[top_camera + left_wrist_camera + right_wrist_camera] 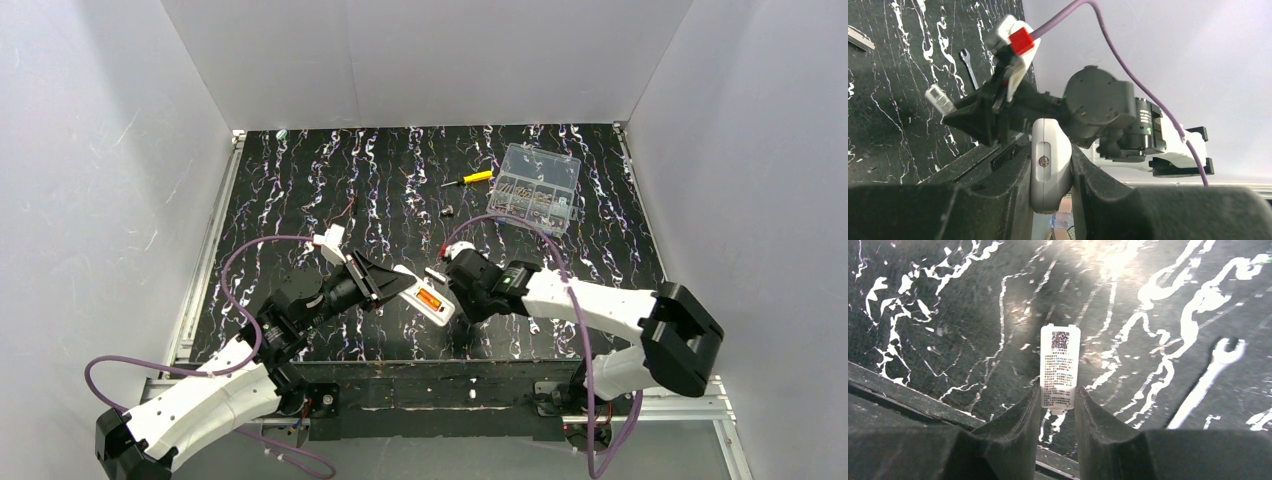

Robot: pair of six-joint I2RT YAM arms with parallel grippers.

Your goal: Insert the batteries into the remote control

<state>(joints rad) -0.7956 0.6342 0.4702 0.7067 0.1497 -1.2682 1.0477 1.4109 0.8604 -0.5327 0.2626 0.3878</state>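
Left gripper [1051,175] clamps the remote control [1050,145], long axis aimed at the nearby right gripper [1058,407], which pinches the labelled back cover [1060,365] just beside the seated orange battery [429,298].

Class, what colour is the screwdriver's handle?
Yellow; the screwdriver shows best in the top external view.

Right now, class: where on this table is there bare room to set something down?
Free: the table's far left, from its edge to the screwdriver; also the right side, between clear box and right arm. Crowded: near centre, where left tool and right tool meet at the remote control.
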